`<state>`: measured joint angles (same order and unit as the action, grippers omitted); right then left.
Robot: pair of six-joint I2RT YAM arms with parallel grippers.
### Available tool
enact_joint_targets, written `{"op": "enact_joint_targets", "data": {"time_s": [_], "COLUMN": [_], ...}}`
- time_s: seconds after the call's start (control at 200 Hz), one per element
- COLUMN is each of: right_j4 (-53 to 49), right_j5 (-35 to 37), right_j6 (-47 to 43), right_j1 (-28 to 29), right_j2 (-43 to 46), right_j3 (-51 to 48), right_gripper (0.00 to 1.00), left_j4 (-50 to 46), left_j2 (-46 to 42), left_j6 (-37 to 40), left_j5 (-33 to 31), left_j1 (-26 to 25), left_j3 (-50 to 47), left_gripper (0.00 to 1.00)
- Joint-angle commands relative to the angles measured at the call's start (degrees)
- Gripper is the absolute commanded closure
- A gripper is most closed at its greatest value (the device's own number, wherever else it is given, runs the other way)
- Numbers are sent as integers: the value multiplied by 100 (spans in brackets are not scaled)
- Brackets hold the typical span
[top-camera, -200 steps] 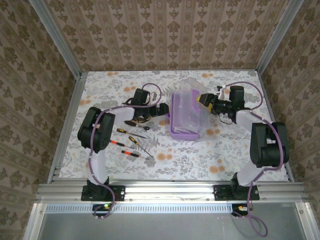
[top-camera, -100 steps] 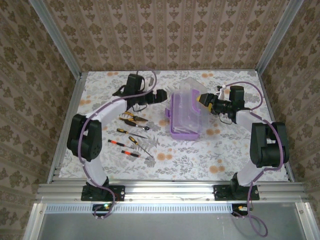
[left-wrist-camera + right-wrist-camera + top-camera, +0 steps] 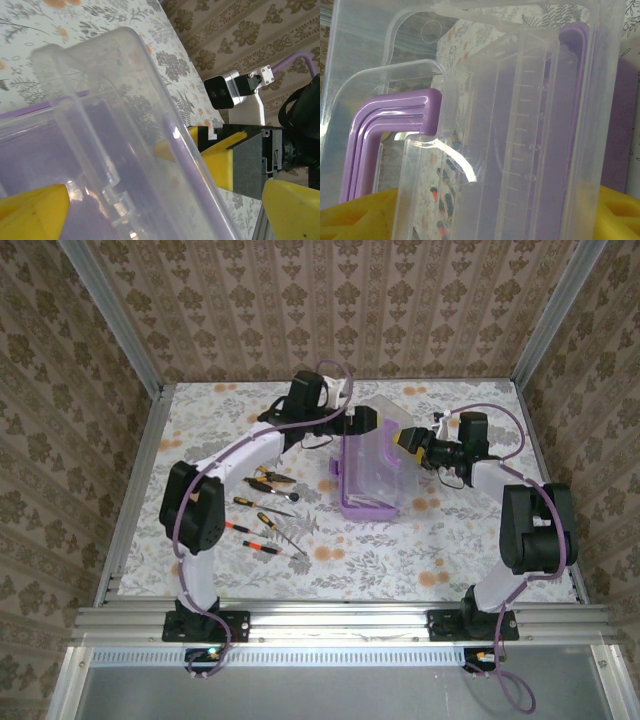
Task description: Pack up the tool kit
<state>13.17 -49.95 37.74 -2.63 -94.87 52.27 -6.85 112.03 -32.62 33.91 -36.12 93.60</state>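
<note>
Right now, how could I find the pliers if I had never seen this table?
Start at the purple box in the middle of the flowery table. Just left of it lies a group of small tools, and the pliers are the top one seen from above. Only they have two orange handles; the screwdrivers are single straight sticks.

Lab test cell, wallpapered walls, aluminium frame

Soft, even overhead light fills the enclosure, casting only faint shadows on the tabletop. In both wrist views the clear lid is close and blurred, streaked with white glare.
</note>
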Motion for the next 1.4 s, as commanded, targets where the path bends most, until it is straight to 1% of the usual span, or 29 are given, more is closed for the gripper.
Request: {"op": "enact_joint_targets", "data": {"time_s": [0.0, 0.24, 0.28, 0.35, 0.435, 0.465, 0.68, 0.98, 1.08, 1.215, 1.395], "right_j4": [398, 318, 249, 35, -200, -249, -777, -2308, -2412, -2288, -2295], "right_j5": [-478, -472, -451, -374, -285, -278, -193, 397, 392, 468, 671], "right_j6": [6, -33, -74, -208, -361, -395, -651, -1554, -1627, -1555, -1555], "right_j1": [0, 26, 33, 43, 44, 44, -7, -181, -211, -211, -202], "right_j2": [38, 46, 64, 115, 192, 217, 358, 958, 928, 831, 701], "right_j3": [29, 63, 84, 136, 210, 236, 544, 1007, 993, 858, 844], "right_gripper": [24, 24, 23, 16, 3, 0, 0, 0, 0, 0, 0], "left_j4": [-14, 95, 121, 147, 132, 119, 105, -27, -28, -9, -27], "left_j2": [169, 378, 377, 364, 348, 353, 402, 559, 626, 684, 680], "left_j6": [-134, -244, -260, -280, -280, -280, -305, -280, -302, -318, -315], "left_j5": [125, 168, 173, 185, 186, 194, 230, 256, 256, 256, 256], "left_j1": [-15, -140, -150, -159, -156, -159, -193, -246, -279, -310, -321], "left_j3": [212, 451, 479, 538, 634, 675, 897, 1264, 1326, 1354, 1355], "left_gripper": [0, 0, 0, 0, 0, 0, 0, 0, 0, 0, 0]}}
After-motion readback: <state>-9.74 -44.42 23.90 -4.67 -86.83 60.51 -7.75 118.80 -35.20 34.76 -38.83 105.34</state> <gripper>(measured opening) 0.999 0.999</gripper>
